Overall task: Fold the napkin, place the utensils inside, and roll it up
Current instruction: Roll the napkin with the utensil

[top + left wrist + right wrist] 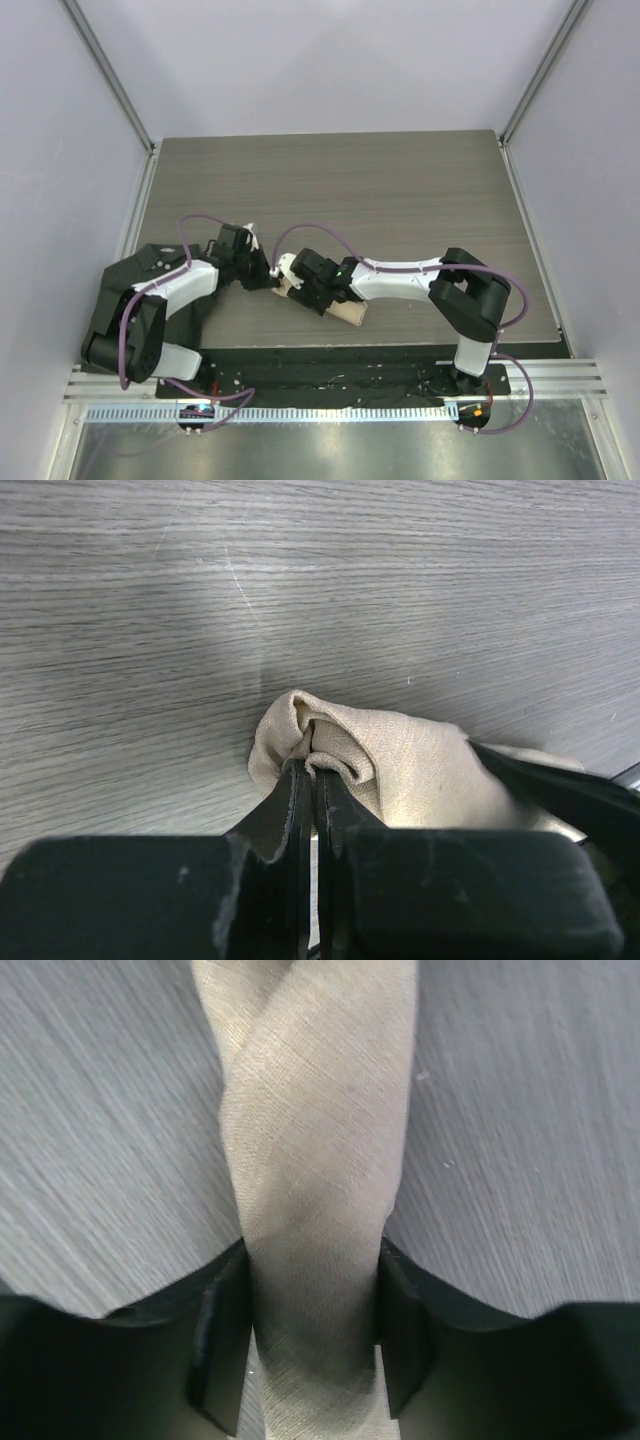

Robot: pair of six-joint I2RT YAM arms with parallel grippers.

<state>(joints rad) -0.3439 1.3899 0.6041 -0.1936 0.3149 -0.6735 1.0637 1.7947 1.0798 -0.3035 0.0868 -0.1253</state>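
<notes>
The napkin (pixel 315 1150) is a soft, light, twisted roll lying on the surface (pixel 400 200), reaching from one pair of jaws to the other. The left gripper (pixel 312 772) has its jaws almost together, pinching a fold at the roll's end. The right gripper (pixel 315 1305) clamps the roll across its width. It will likely sag and unroll, so grip the whole thickness, not 1 layer.
</notes>
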